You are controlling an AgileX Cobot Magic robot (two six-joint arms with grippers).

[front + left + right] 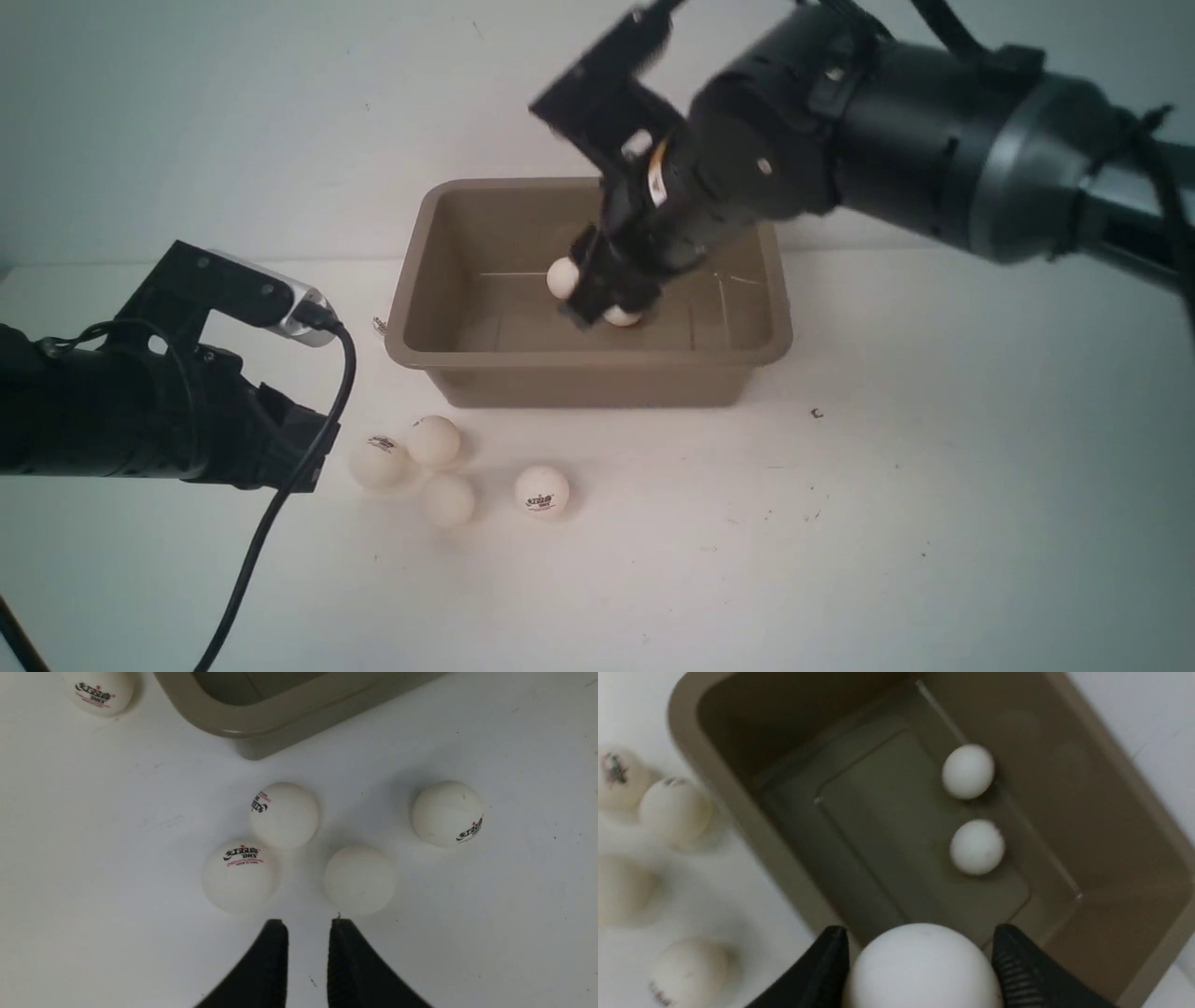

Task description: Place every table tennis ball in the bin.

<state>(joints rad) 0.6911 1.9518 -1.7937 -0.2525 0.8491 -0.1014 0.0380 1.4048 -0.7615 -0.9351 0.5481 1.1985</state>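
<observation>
**A:** Trouble ahead? Eyes on the right gripper (920, 927), clamped on a held ball (922, 970), hanging over the open bin (579, 359).

**B:** Looks well placed. Joins two settled balls (968, 771) (976, 847) on the bin floor once released. Could bounce, mind: hard plastic below, a fair drop, and a chance of striking a resting ball and hopping the rim.

**A:** Worth lowering first, then?

**B:** Probably. Now the left gripper (308, 924): low above the table (934, 513), jaws at a narrow gap, gripping nothing.

**A:** Facing five loose balls (284, 814) (239, 875) (359, 879) (447, 814) (100, 690), three packed close together.

**B:** Plenty to spoil there. Too narrow to straddle a ball as set; needs opening before descent. Otherwise nudges the cluster, scatters it, maybe rolls one off the table edge. Best picking from the outside, singly.
</observation>
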